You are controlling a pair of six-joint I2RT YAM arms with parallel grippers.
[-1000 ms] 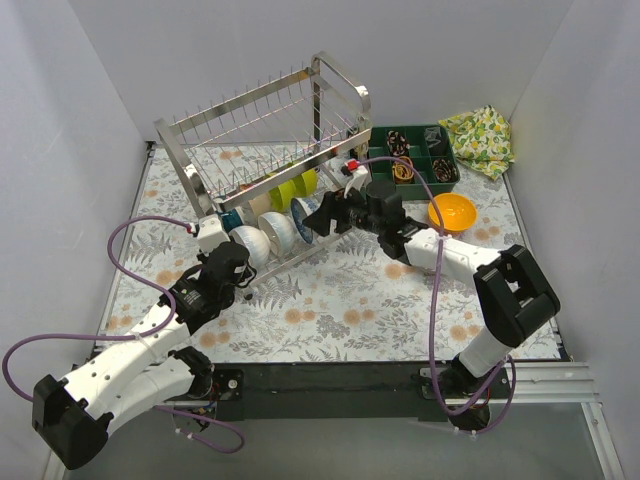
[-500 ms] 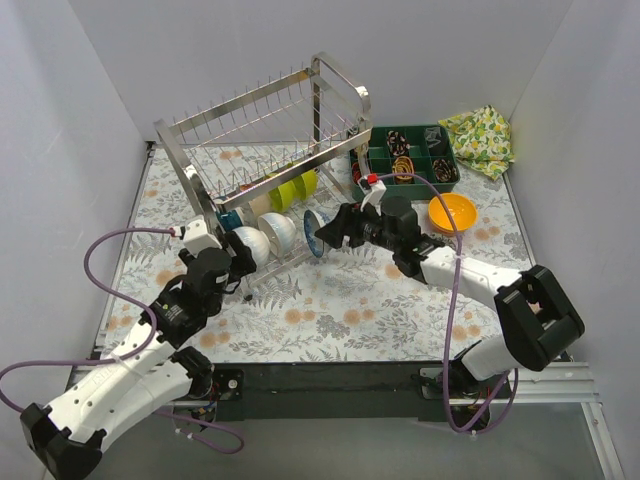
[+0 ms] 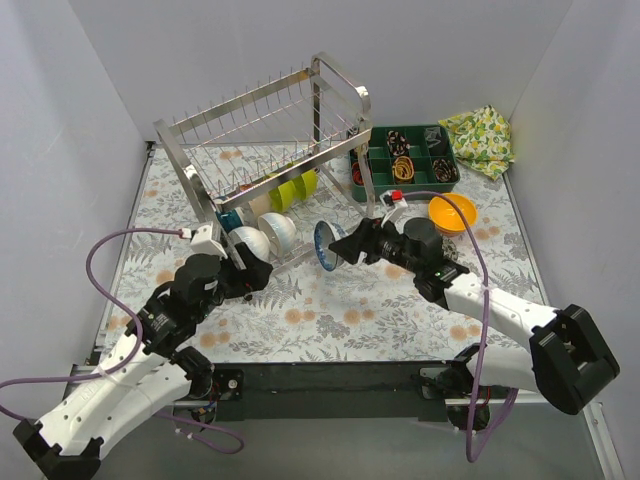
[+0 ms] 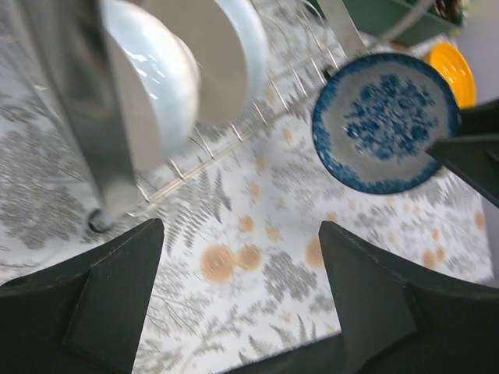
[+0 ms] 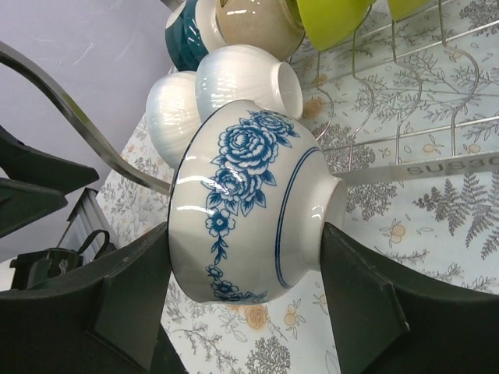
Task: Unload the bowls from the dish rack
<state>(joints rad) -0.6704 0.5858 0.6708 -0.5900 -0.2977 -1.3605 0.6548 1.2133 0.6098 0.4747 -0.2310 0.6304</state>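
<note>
The right gripper holds a blue-and-white bowl on edge above the floral table cover, just off the near right end of the dish rack. Two white bowls stand in the rack's lower tier, with lime green bowls farther back. The left gripper sits just beside the nearer white bowl. An orange bowl rests on the cover near a dark green tray.

The floral surface carries the dish rack left of the right jaws. To their right lies an orange bowl; beyond them, a dark green tray and a patterned cloth.
</note>
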